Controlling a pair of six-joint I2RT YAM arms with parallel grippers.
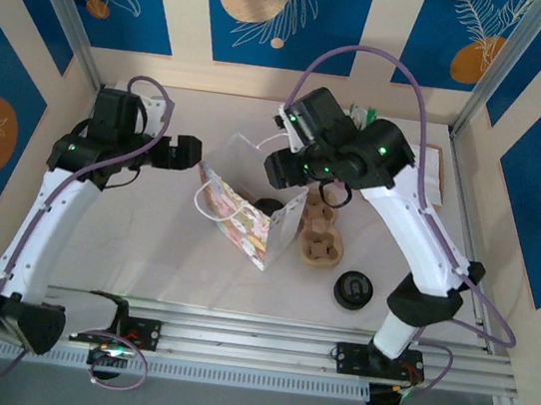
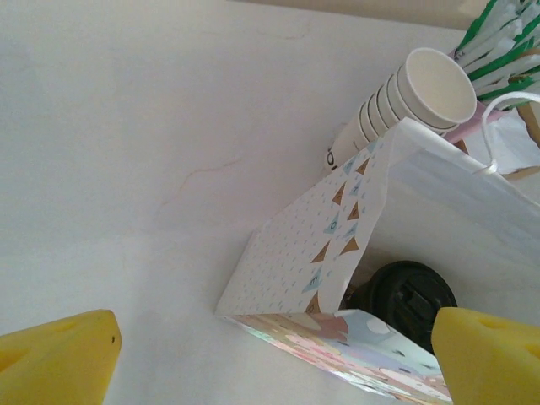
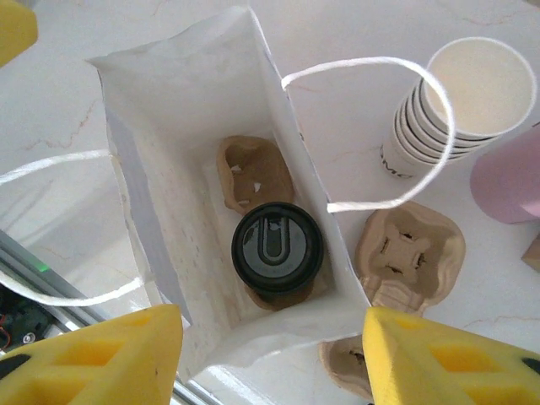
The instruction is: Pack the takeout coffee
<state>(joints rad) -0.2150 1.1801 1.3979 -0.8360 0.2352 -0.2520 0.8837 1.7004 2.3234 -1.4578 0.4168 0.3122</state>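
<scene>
coffee cup (image 3: 278,247) inside bag (image 3: 152,126)

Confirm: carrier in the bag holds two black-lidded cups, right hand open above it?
Not two: the carrier in the bag holds one black-lidded cup, its other slot empty, per the right wrist view. The right hand is open above it.

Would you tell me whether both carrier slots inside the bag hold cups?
No, the black-lidded cup fills one, but the slot beside it is empty.

Black-lidded coffee (image 3: 278,248) (white bag (image 3: 169,152))
</scene>
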